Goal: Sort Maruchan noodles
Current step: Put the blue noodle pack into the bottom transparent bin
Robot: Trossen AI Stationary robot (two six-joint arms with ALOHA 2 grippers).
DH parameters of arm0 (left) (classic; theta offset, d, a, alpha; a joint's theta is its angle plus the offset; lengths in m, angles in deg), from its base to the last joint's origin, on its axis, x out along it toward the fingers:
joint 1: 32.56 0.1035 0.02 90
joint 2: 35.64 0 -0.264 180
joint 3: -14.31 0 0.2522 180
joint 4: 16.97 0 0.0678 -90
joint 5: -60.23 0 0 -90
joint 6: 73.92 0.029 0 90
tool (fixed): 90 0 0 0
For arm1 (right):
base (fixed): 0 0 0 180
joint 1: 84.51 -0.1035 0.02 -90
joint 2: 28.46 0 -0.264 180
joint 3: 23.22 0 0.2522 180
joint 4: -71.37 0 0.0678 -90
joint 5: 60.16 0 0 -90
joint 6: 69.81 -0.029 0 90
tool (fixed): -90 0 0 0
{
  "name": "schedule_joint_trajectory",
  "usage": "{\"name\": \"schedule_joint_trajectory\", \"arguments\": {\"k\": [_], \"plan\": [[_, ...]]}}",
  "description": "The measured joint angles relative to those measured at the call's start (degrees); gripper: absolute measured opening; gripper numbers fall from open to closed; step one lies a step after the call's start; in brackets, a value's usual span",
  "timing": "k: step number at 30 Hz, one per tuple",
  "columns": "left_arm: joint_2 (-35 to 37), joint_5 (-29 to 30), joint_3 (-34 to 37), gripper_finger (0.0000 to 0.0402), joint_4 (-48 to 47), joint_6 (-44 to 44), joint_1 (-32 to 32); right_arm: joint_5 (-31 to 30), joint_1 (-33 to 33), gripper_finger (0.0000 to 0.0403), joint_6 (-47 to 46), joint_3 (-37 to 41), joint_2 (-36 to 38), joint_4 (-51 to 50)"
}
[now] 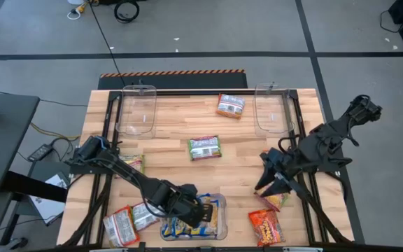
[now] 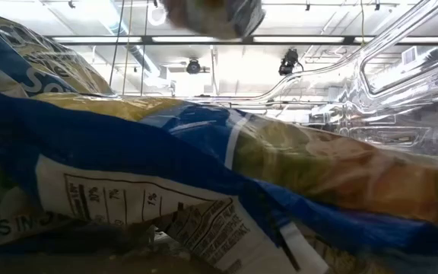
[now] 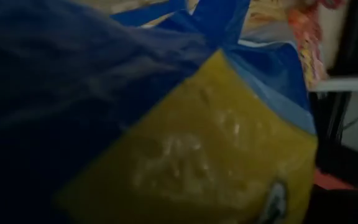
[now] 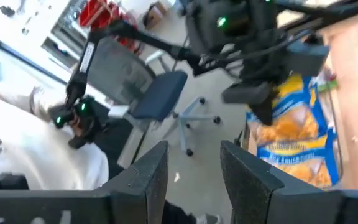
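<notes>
Wooden slatted table point(image 1: 173, 164) with noodle packets scattered across it. Left gripper point(image 1: 203, 212) down at the near edge, over a clear rectangular plastic bin point(image 1: 221, 222) holding blue-and-yellow crinkly noodle packets point(image 1: 180, 227); fingers buried among them, impossible to tell whether apart or together. Right gripper point(image 1: 271, 183) raised near the right edge, fingers point(image 4: 151, 171) apart, well above a reddish packet point(image 1: 277, 201). Orange-red packet point(image 1: 265, 227) flat near the front right corner. Green-and-pink packet point(image 1: 205, 148) alone mid-table. Silvery-ended orange packet point(image 1: 230, 105) toward the far edge, between two empty clear bins point(image 1: 137, 108). Two more silvery packets point(image 1: 126, 222) at the front left, beside the filled bin. Blue-and-yellow wrapper point(image 3: 216, 155) filling the left wrist view.
</notes>
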Motion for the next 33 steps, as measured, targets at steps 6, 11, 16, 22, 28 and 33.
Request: {"name": "schedule_joint_trajectory", "arguments": {"k": [6, 11, 16, 22, 28, 33], "plan": [[0.01, -0.44, 6.2, 0.0141, 13.84, -6.67, 0.82, -0.02, -4.34, 0.0151, 0.01, 0.02, -0.11, -1.36], [-0.11, -1.04, 8.59, 0.0141, 17.02, -9.31, 1.64, -1.53, -7.1, 0.0151, 0.0, 0.02, -0.11, -2.42], [-2.14, -2.65, 8.73, 0.0141, 20.81, -11.34, 1.86, -1.6, -8.83, 0.0151, 0.03, 0.02, -0.11, -2.4], [-5.81, -1.73, 8.72, 0.0141, 25.89, -12.97, 1.83, -1.7, -9.09, 0.0151, 0.57, 0.05, -0.15, -2.51], [-6.57, -1.51, 8.68, 0.0147, 26.31, -9.97, 2.08, -1.68, -9.09, 0.0151, 0.48, 0.07, -0.15, -2.55], [-5.18, -2.0, 8.68, 0.0163, 26.07, -5.84, 1.68, -1.66, -9.09, 0.0151, 0.48, 0.07, -0.15, -2.54]]}}
